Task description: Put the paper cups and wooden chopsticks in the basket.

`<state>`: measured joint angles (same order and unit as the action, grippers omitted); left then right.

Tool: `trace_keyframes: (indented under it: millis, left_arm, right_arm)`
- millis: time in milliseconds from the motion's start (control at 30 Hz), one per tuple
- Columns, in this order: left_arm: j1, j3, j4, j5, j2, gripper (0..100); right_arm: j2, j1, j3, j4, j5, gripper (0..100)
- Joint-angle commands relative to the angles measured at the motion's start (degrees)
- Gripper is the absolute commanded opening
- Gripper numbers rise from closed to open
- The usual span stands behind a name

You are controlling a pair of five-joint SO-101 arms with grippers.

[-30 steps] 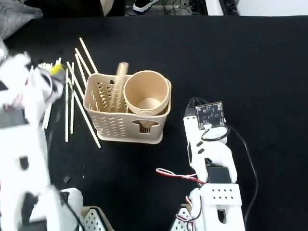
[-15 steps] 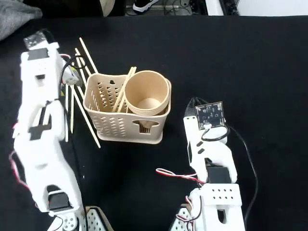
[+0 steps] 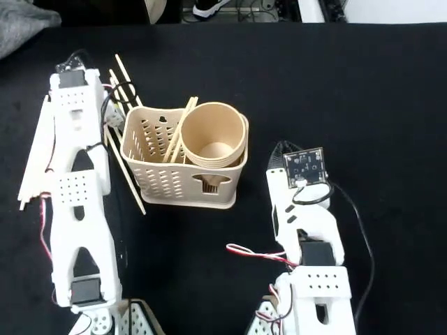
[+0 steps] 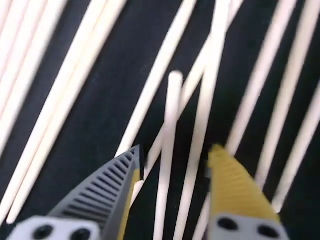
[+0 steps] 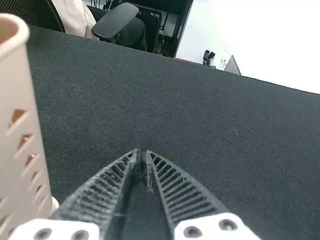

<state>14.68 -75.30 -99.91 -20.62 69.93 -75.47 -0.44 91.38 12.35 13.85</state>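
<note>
The beige slotted basket stands mid-table with stacked paper cups in its right half and a few wooden chopsticks leaning in its left half. More loose chopsticks lie on the black table left of the basket, and another bunch lies farther left. My left arm stretches over them. My left gripper is open just above the table, with loose chopsticks lying between its fingers. My right gripper is shut on nothing, low over the table to the right of the basket.
The right arm sits right of the basket with a loose red-and-white cable beside it. Grey cloth lies at the far left corner. Open black table stretches to the right and back.
The left arm has swung in from the table's left edge and come down over the loose chopsticks beside the basket. The right arm has not moved.
</note>
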Motion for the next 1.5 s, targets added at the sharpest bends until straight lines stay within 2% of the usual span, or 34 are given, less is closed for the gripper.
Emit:
trace_keyframes:
  millis: [0, 67, 300, 467, 700, 867, 1200, 1467]
  left_arm:
    - [-0.22, -8.48, -0.97, -0.53, 1.58, 10]
    - [-0.13, -9.10, -0.97, -0.53, 1.41, 3]
    - [-0.04, -9.36, -0.97, -0.44, 1.41, 3]
    - [-0.22, -9.45, -0.97, 3.87, 1.14, 3]
    - [0.92, -7.34, -1.05, 4.40, -3.43, 3]
    - [1.19, -2.15, -1.05, 5.71, -8.18, 3]
    - [2.15, 17.36, -0.88, 9.05, -25.76, 3]
    - [2.59, 20.18, 3.34, 13.36, -28.48, 3]
  right_arm:
    - [-0.04, 0.62, -0.13, -0.35, 0.09, 1.1]
    - [-0.04, 0.62, -0.13, -0.35, 0.09, 1.1]
    - [-0.04, 0.62, -0.13, -0.35, 0.09, 1.1]
    - [-0.04, 0.62, -0.13, -0.35, 0.09, 1.1]
    - [-0.04, 0.62, -0.13, -0.35, 0.09, 1.1]
    - [-0.04, 0.62, -0.22, -0.35, 0.09, 1.1]
    - [-0.04, 0.62, -0.22, -0.35, 0.09, 1.1]
    - [-0.04, 0.62, -0.22, -0.35, 0.09, 1.1]
